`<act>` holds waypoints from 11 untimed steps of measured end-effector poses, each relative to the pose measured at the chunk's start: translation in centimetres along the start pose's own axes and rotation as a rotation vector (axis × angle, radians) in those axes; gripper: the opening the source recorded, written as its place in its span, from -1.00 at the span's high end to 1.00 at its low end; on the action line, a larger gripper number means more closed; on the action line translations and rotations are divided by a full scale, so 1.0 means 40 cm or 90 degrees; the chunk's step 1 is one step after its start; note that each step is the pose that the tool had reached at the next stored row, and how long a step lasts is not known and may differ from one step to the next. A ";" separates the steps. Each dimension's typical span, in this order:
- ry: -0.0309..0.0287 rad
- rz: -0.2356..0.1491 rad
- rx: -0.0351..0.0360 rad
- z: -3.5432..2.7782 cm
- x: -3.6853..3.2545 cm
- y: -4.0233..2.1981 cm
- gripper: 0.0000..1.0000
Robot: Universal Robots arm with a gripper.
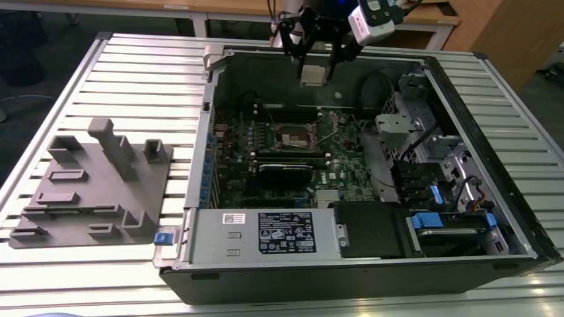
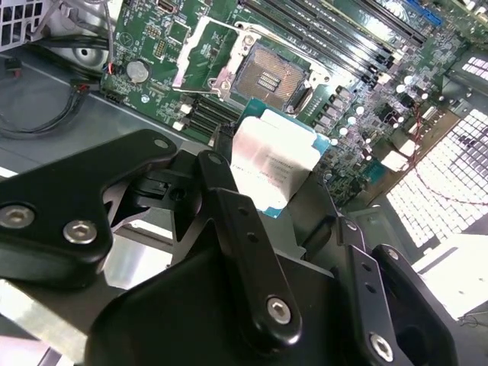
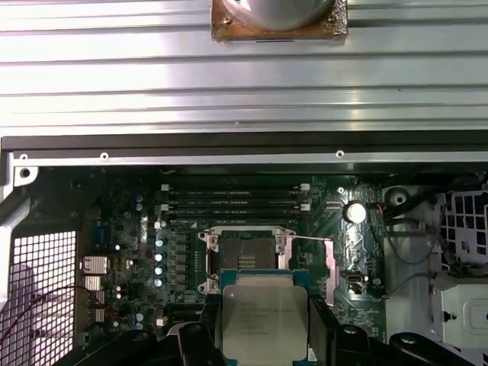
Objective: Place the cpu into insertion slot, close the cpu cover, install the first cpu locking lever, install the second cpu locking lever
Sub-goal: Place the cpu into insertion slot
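Silver-tan metal: the cpu (image 3: pixel 263 309) is pinched by its edges in my claw (image 1: pixel 315 69), closed upon it. I hang above the open computer case (image 1: pixel 201 173), the insertion slot (image 3: pixel 246 254) bare below, well apart.

Open air is running from the cpu (image 3: pixel 263 309) down to the slot (image 1: pixel 295 137) (cover (image 3: pixel 311 263) swung aside); a drive cage (image 1: pixel 410 125) is crowding the case's (image 1: pixel 201 165) edge at the exterior view's right.

Ribbed aluminium table (image 1: pixel 132 72); wooden desks (image 1: pixel 238 6) behind; dark floor (image 1: pixel 115 20); wooden cabinet (image 1: pixel 502 33) at exterior view's right.
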State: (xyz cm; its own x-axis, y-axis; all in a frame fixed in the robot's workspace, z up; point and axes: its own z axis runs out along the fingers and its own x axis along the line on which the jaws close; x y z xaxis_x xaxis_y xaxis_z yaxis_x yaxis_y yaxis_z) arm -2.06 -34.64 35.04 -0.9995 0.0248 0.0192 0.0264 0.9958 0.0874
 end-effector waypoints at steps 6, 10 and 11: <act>0.0000 0.000 0.0000 0.019 0.000 -0.002 -0.07; 0.0000 0.000 0.0000 0.035 -0.001 -0.003 -0.07; 0.0000 0.000 0.0000 0.040 -0.001 -0.004 -0.07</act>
State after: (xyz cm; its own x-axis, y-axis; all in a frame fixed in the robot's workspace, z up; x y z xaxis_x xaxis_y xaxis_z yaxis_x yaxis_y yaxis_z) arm -2.06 -34.64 33.45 -0.9995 0.0248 0.0192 0.0264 0.9958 0.0874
